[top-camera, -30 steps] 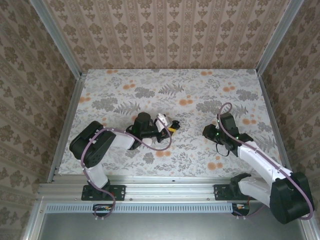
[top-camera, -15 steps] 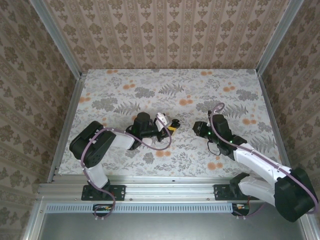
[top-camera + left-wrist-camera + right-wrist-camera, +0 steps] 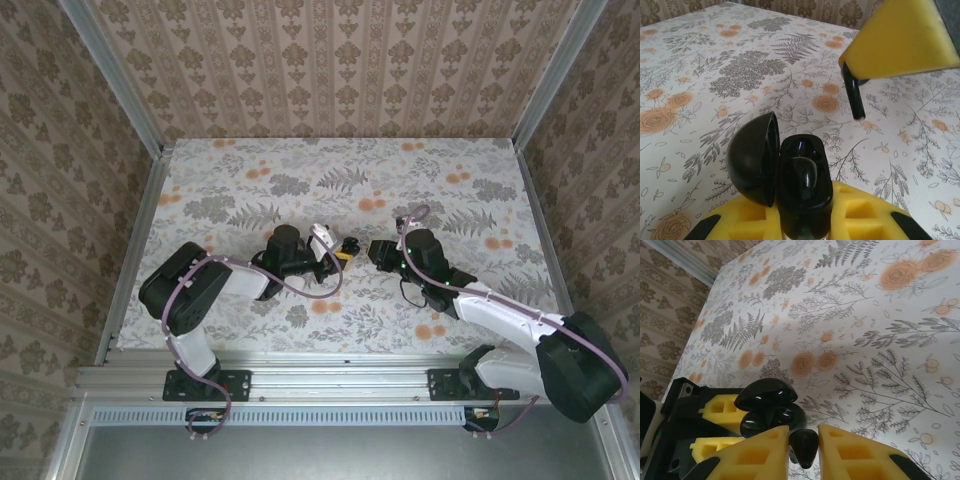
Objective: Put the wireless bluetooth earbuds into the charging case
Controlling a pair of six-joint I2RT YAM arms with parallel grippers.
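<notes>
Surface: floral-patterned surface with grey ferns and orange blossoms, walled by patterned panels.
Left pincer: left pincer, just at 9 o'clock of the surface's centre in the top view; its yellow foam pads are closed narrowly on the case body.
Charging case: glossy black rounded plastic charging case, clamped upright in the left pincer and off the surface, near the centre of the top view.
Lid: domed black lid, swung open at 9 o'clock of the case body.
Seated earbud: small glossy black curved earbud lying in a well of the open case.
Right pincer: right pincer, at 3 o'clock of the case in the top view, pads drawn narrow on a second earbud.
Held earbud: tiny black curved plastic earbud pinched between the right pads; from the left wrist its stem hangs at 1 o'clock of the case, near it but apart.
</notes>
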